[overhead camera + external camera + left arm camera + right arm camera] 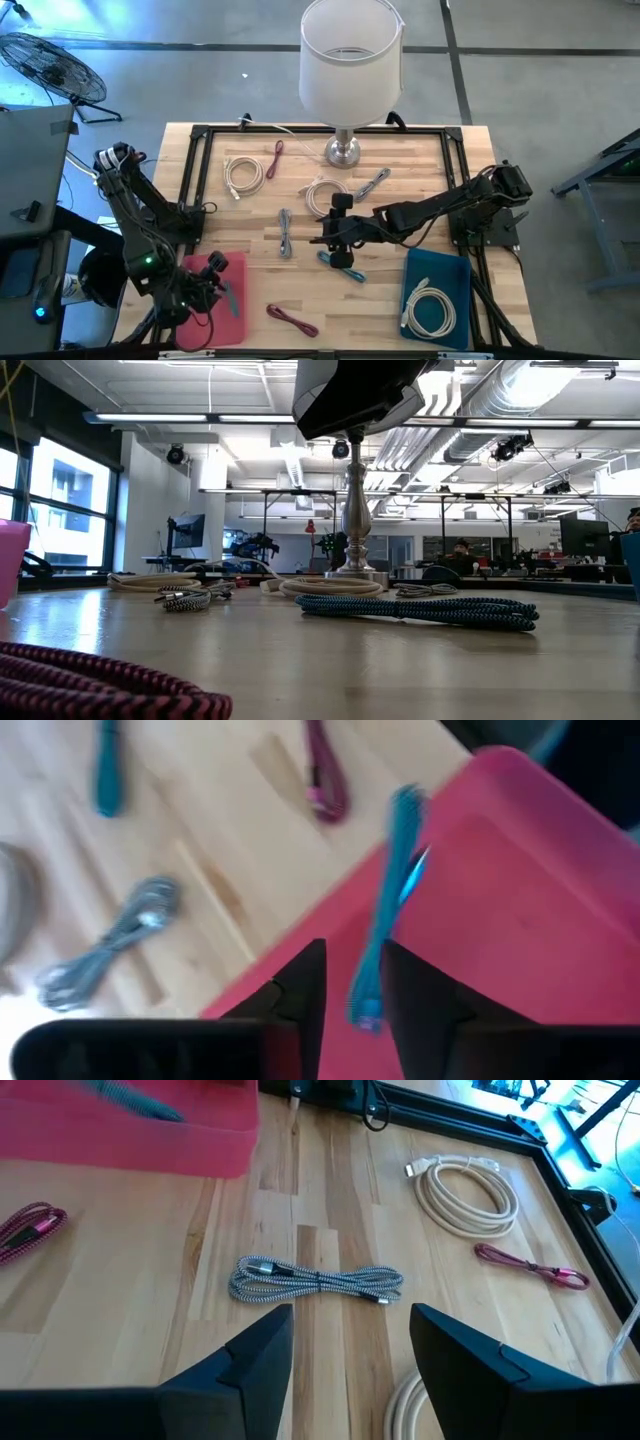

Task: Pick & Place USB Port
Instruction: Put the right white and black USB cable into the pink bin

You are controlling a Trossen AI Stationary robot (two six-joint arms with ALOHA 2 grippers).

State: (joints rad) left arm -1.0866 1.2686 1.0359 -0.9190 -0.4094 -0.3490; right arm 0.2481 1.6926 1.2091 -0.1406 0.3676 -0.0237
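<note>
Several coiled USB cables lie on the wooden table (pixel 400 150). My left gripper (pixel 213 268) hovers over the red tray (pixel 200 325) at the near left corner; its fingers stand a little apart, open. A teal cable (pixel 385 900) hangs over the tray, its end between the fingers (pixel 300 990). My right gripper (pixel 335 235) is open above the table's middle and holds nothing. It points toward a grey braided cable (pixel 315 1280). A blue braided cable (pixel 342 262) lies flat on the table just near of it, also in the low view (pixel 420 610). My left gripper has the teal cable's end (pixel 365 1010) between its two fingers, which come slanting down over the red tray. Red tray shows between the cable and one finger; whether the other finger touches the cable, I cannot tell. The rest of the cable runs away over the tray.
A lamp (pixel 350 60) stands at the far edge's middle. A blue tray (pixel 450 270) at the near right holds a white cable (pixel 430 310). Loose cables: white (pixel 243 175), red (pixel 275 158), white coil (pixel 322 195), grey (pixel 372 183), dark red (pixel 292 320). A black frame (pixel 300 130) borders the table.
</note>
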